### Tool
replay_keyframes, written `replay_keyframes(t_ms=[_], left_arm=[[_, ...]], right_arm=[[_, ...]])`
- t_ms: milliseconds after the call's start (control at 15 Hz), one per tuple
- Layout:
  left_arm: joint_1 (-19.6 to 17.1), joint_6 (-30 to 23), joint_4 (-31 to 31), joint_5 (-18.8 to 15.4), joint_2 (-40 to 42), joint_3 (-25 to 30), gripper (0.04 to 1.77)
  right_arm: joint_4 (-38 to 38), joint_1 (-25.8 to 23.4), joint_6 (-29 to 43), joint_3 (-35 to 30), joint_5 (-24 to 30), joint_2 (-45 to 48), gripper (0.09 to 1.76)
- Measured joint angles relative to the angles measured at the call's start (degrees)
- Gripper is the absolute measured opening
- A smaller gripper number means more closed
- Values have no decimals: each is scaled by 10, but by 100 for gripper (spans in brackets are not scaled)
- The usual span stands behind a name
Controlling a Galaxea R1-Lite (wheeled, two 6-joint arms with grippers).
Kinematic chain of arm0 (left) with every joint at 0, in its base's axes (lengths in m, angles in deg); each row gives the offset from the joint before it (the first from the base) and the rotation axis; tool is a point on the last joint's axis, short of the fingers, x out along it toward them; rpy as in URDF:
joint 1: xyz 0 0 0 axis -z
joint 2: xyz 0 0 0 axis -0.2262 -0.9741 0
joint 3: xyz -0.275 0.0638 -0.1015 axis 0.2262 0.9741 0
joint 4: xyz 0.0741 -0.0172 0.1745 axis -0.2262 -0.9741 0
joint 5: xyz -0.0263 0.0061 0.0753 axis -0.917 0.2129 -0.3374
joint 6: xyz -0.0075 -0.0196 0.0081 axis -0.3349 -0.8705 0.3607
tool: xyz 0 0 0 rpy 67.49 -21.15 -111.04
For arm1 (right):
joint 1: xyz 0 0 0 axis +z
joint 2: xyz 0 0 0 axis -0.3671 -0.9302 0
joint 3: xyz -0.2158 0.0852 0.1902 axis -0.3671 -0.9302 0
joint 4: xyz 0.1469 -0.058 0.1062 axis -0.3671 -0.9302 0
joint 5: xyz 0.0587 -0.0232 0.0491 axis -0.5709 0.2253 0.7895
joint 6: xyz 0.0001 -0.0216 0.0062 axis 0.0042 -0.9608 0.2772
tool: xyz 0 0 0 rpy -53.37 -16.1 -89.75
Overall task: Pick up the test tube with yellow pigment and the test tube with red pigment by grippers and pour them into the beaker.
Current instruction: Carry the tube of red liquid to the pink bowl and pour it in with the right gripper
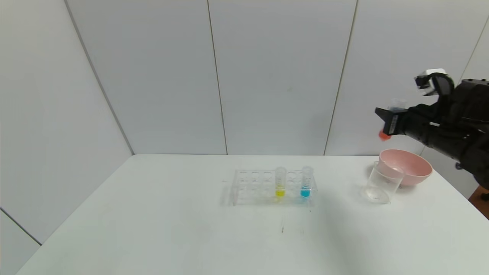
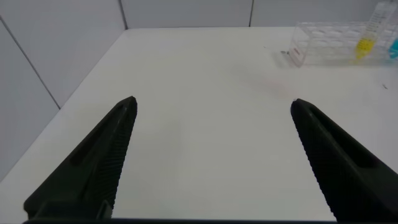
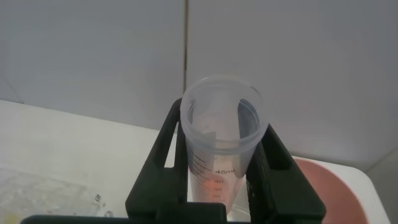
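Observation:
My right gripper [image 1: 390, 121] is shut on the test tube with red pigment [image 1: 384, 135] and holds it upright, high above the table's right side, over the beaker [image 1: 382, 182]. In the right wrist view the tube [image 3: 222, 140] stands clamped between the black fingers [image 3: 163, 155], its open mouth up and orange-red liquid low inside. The test tube with yellow pigment [image 1: 280, 181] stands in the clear rack [image 1: 252, 186] at mid-table and also shows in the left wrist view [image 2: 367, 36]. My left gripper [image 2: 212, 107] is open and empty above the table's near left.
A tube with blue liquid [image 1: 306, 181] stands in the rack to the right of the yellow one. A pink bowl [image 1: 408, 165] sits just behind the beaker, near the table's right edge; it also shows in the right wrist view [image 3: 336, 186]. Grey wall panels stand behind.

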Motion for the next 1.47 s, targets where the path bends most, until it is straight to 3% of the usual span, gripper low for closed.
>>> replay_keyframes(t_ms=[200,267,400,867,1467], left_arm=[[0,0,0,0,0,0,176],[0,0,0,0,0,0,176],[0,0,0,0,0,0,176],[0,0,0,0,0,0,176],[0,0,0,0,0,0,176]], right_arm=[[0,-127,-59,-40,151,23,58],[1,-167,-100,-46,214,25,58],[1,-219,-195,-50,286,20,58],[25,-241,-461,-54,301,-31,58],[77,-195,-694,-39,249,-92,58]])
